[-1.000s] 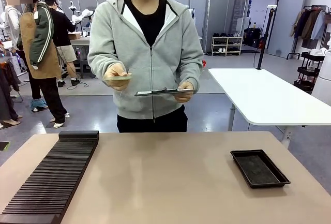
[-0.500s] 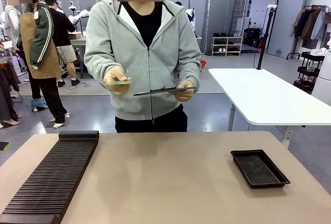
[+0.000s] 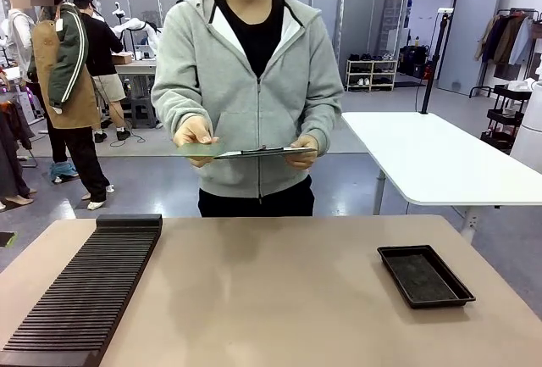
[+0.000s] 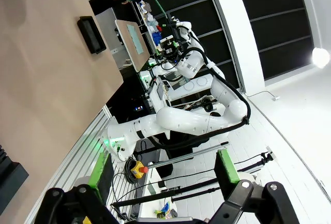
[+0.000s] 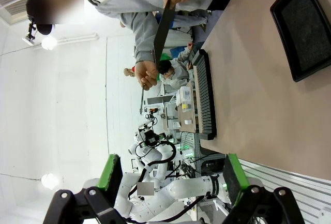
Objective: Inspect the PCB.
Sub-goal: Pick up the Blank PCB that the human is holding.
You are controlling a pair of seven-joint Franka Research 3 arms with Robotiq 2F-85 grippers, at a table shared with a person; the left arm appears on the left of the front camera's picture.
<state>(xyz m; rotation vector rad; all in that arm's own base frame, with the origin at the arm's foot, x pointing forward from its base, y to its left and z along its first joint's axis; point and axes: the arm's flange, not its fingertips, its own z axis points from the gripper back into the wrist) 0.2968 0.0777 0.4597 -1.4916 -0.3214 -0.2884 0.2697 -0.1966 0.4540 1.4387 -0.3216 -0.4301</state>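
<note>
PCB (image 3: 200, 149) is off the worktop (image 3: 271, 299), held up beyond its far edge and edge-on to my front camera, pinched in the person's hand (image 3: 193, 132) on my left side. Their other hand (image 3: 303, 148) holds the clipboard (image 3: 264, 152) level, just beside the board. On the worktop I see the black tray (image 3: 423, 275) to my right and a slotted black rack (image 3: 85, 291) to my left. My left jaws and right jaws both stand wide, nothing between them

Front camera at the near edge of the surface (image 3: 279, 299), facing the person (image 3: 246, 87) across it, wrist cameras rolled sideways, far back, all sharing the black tray (image 5: 305, 27).
</note>
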